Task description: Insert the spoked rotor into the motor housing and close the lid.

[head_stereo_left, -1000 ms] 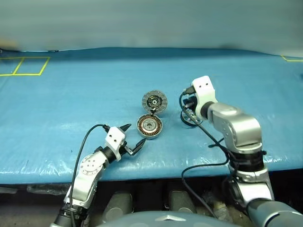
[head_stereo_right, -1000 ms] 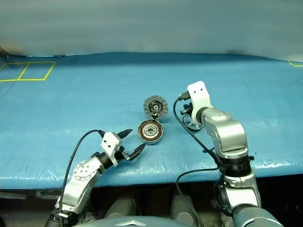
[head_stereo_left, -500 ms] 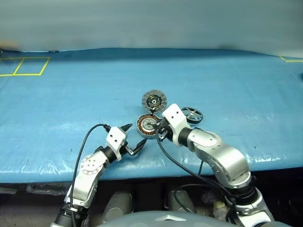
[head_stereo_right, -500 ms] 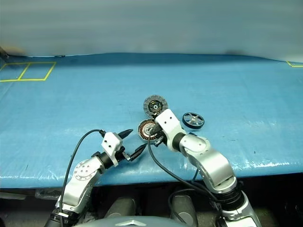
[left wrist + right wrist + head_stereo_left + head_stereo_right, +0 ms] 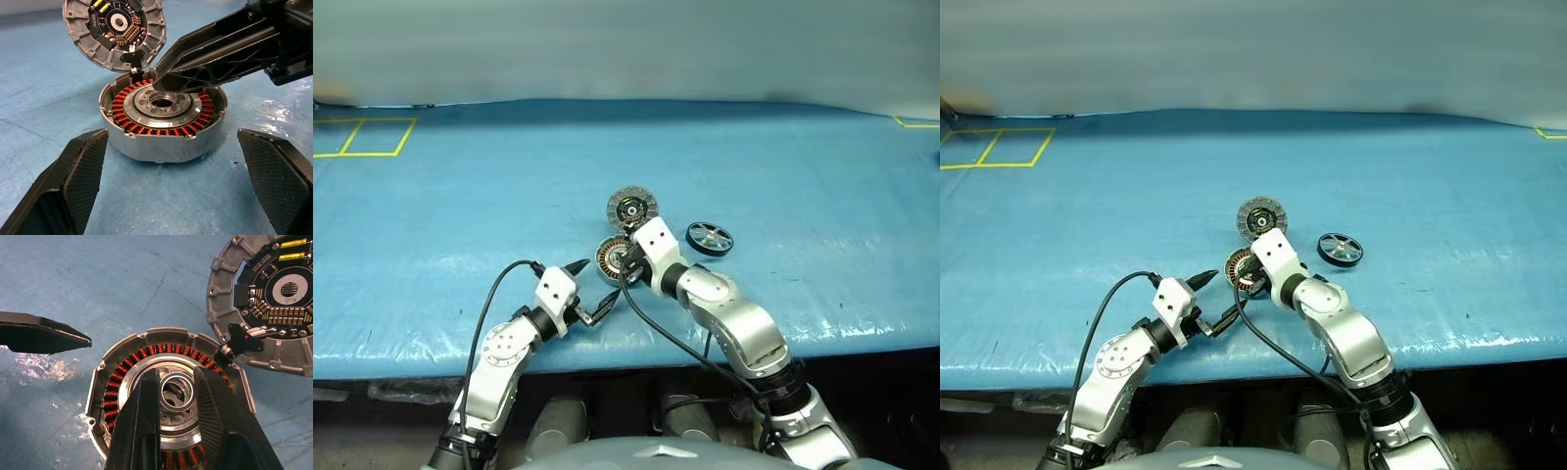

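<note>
No legible markings. Right gripper (image 5: 173, 396), fingers narrowly apart, over motor housing (image 5: 164, 117) hub; lid (image 5: 115, 29) open behind; left gripper (image 5: 176, 181) fingers wide apart.

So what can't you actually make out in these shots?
- Whether the right hand touches the silver hub: its fingers hang over it in both wrist views.
- Right part of the motor housing: the right arm covers it in the eye views.
- Part of the lid: cut by the right wrist view's edge.
</note>
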You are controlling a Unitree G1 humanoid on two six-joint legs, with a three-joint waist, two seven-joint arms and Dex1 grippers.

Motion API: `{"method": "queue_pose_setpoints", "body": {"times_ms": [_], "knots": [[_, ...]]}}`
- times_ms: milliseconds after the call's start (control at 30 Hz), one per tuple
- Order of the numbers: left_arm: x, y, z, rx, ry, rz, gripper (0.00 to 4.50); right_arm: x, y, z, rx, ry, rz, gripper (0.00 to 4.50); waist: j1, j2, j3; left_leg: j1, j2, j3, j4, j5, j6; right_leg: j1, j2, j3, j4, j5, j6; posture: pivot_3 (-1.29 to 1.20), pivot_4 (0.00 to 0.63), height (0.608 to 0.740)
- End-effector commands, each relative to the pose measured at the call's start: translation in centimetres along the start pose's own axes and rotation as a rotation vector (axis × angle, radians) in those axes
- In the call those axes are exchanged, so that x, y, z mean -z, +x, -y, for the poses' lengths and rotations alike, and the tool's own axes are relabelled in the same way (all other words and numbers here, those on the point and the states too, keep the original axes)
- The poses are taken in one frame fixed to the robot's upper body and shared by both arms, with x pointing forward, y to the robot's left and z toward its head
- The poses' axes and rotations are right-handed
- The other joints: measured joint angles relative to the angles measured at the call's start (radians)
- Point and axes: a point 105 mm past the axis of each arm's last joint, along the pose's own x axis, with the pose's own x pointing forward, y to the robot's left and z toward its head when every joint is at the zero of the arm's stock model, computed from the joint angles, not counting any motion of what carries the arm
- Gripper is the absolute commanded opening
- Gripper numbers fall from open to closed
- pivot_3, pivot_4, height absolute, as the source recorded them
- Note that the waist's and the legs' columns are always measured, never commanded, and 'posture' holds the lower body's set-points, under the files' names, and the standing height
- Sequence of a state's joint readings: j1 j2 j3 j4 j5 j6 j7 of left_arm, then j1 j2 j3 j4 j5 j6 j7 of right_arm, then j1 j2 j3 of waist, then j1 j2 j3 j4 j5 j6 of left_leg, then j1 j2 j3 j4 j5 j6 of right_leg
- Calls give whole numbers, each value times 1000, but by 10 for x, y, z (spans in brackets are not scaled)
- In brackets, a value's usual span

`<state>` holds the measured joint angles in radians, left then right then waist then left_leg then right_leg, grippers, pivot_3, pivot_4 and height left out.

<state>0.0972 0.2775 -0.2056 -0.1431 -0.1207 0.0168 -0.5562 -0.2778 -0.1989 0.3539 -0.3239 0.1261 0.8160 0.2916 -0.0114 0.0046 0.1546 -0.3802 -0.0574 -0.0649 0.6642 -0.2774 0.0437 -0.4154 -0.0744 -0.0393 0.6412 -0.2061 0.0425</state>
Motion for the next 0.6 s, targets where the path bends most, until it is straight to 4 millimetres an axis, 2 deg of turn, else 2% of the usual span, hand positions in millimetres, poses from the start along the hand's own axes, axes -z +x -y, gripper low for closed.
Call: {"method": "queue_pose_setpoints", "body": {"times_ms": [33,233,600], "knots": [[-5,0,1,5,13,25,4500,-9,3,-4,-1,-3,47,650,0,0,0,0,0,0,0,0,0,0,0,0,0,0,0,0,150,740],[-5,1,1,1,11,24,4500,-6,8,-2,11,11,36,650,0,0,0,0,0,0,0,0,0,0,0,0,0,0,0,0,150,740],[-4,1,0,-8,7,21,4500,2,3,3,16,28,-3,650,0,0,0,1,0,0,0,0,0,1,0,0,1,0,0,0,150,740]]}}
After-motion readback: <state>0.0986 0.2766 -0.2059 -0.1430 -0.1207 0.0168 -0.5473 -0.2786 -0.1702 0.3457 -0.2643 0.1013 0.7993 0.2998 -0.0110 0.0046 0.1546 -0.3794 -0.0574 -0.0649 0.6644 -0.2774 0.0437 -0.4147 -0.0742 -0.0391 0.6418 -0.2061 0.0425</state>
